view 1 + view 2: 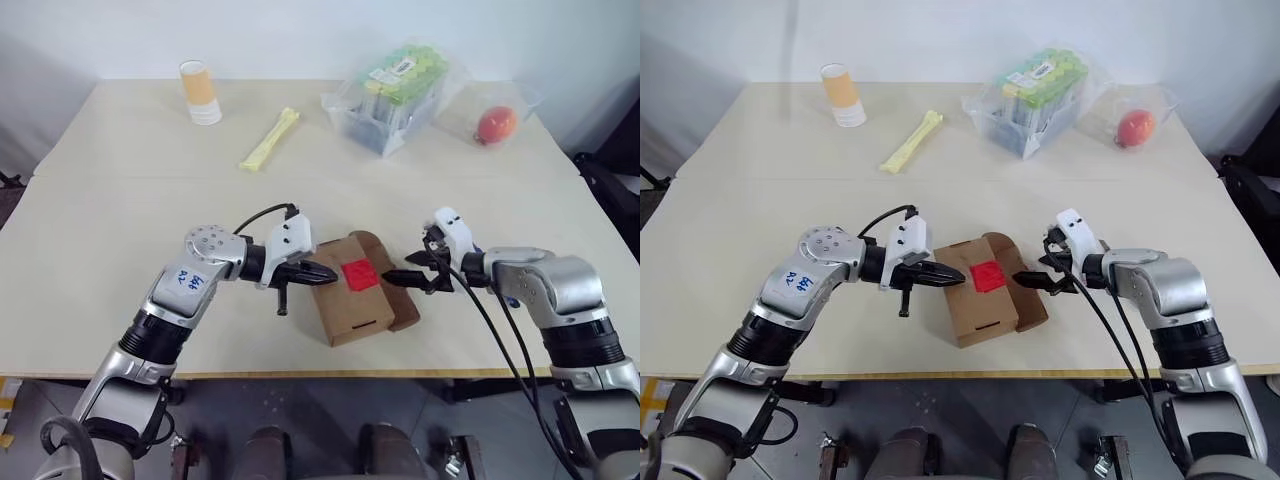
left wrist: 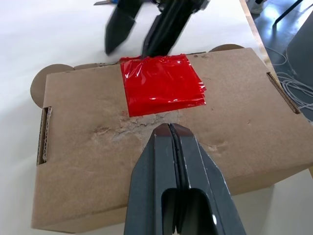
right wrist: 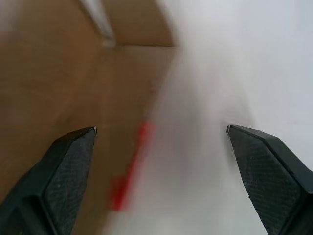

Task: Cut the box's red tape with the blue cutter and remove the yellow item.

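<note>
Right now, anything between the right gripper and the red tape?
Nothing visible. The right gripper sits open at the box's right edge, with bare cardboard between it and the red tape. The shut left gripper is on the far side.

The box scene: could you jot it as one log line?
box: closed | tape: on seam | left gripper: shut, over box | right gripper: open, beside tape

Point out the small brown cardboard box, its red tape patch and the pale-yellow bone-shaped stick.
Brown cardboard box (image 1: 352, 313), left eye view, bare lid.
Red tape patch (image 2: 161, 84), left wrist view, centre.
Pale-yellow bone-shaped stick (image 1: 270, 139), left eye view, mid-shaft.
</note>
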Motion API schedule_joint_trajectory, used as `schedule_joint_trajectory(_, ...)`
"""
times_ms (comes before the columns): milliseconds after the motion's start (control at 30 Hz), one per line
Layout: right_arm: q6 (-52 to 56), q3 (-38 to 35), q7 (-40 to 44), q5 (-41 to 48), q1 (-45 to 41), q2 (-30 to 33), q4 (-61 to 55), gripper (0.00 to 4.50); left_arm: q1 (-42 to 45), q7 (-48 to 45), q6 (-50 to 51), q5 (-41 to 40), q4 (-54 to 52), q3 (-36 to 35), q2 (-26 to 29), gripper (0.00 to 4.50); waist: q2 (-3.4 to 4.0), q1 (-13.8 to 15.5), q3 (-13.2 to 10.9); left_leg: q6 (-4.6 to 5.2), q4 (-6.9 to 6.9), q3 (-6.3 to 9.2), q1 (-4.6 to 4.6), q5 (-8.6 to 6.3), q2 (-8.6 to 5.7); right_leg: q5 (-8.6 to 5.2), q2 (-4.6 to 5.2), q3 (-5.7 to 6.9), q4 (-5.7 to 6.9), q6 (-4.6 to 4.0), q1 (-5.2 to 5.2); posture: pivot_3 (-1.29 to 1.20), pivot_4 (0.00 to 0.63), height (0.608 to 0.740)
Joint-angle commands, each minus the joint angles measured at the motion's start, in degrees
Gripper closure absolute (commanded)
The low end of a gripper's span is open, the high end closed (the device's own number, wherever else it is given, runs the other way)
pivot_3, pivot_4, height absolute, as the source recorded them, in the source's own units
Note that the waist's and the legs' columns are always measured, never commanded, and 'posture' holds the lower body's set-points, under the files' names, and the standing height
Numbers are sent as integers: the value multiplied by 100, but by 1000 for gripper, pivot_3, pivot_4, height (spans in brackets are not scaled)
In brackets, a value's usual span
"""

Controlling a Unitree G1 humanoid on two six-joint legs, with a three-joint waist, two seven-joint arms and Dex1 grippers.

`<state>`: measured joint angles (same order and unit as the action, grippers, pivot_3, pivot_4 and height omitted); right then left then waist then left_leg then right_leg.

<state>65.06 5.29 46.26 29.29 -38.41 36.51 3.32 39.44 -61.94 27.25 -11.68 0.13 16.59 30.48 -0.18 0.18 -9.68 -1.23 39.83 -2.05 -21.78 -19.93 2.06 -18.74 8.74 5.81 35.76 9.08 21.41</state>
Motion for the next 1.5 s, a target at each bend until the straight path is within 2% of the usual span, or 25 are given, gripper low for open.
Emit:
schedule_joint_trajectory(33, 494, 499, 645, 247, -33, 64, 217, 63, -214, 7, 22, 211, 71, 125, 159, 4500, 0, -16, 0, 0, -3, 0, 1, 0, 0, 0, 0, 0, 0, 0, 0, 0, 150, 740)
schedule_joint_trajectory(167, 423, 874, 957, 104, -260, 9, 501, 63, -247, 50, -4, 222, 46, 74, 205, 4500, 0, -35, 0, 0, -12, -1, 10, 0, 0, 0, 0, -1, -1, 0, -4, 0, 150, 740)
schedule_joint_trajectory(267, 224, 1271, 1209, -110, -478, -57, 685, 657, -306, 101, 36, 206, -43, 44, 235, 4500, 1, -56, 1, -1, -32, -13, 40, 0, 0, -1, 0, -9, -1, -1, -15, 0, 150, 740)
schedule_joint_trajectory(500, 104, 1457, 1294, -561, -1106, -554, 1744, 2930, -488, 224, 155, 161, -313, -28, 300, 4500, -1, -136, 2, -6, -49, -26, 57, 3, 1, -1, 0, -20, -2, -1, -17, 0, 150, 740)
schedule_joint_trajectory(733, 229, 1626, 1592, -677, -1424, -861, 2114, 2930, -610, 357, 248, 209, -391, -103, 362, 4500, 0, -193, 3, -8, -56, -26, 62, 4, 4, -1, -1, -20, -1, -1, -17, 0, 150, 740)
schedule_joint_trajectory(833, 471, 1580, 1679, -585, -1420, -837, 1860, 3554, -598, 491, 173, 248, -305, -168, 318, 4500, 1, -192, 3, -9, -58, -26, 63, 5, 6, -1, -4, -20, -2, -2, -16, 0, 150, 740)
schedule_joint_trajectory(933, 758, 1205, 1487, -473, -1515, -861, 1737, 4472, -613, 624, 184, 80, -334, -301, 167, 4500, 2, -187, 3, -9, -61, -27, 59, 5, 6, -1, -3, -21, -2, -2, -11, 0, 150, 740)
schedule_joint_trajectory(1033, 958, 797, 1189, -451, -1635, -893, 1717, 4472, -635, 732, 372, -196, -441, -472, -64, 4500, 4, -180, 0, -9, -62, -29, 49, 5, 5, -1, -3, -21, -2, -2, -2, 0, 150, 740)
schedule_joint_trajectory(1233, 1279, 670, 1255, -375, -2090, -242, 1357, 4472, -674, 1010, 42, -67, -180, -407, -435, 4500, 20, -130, -15, -9, -61, -30, 36, 5, 2, 0, -1, -21, -8, -1, 7, 0, 150, 740)
schedule_joint_trajectory(1500, 718, 1563, 1960, -790, -3186, 701, 1574, 4472, -471, 1556, -1022, 135, 732, -367, -1373, 4500, 18, -9, -17, -9, -60, -31, 26, 5, -4, 0, 2, -18, -22, -1, 10, 0, 150, 740)
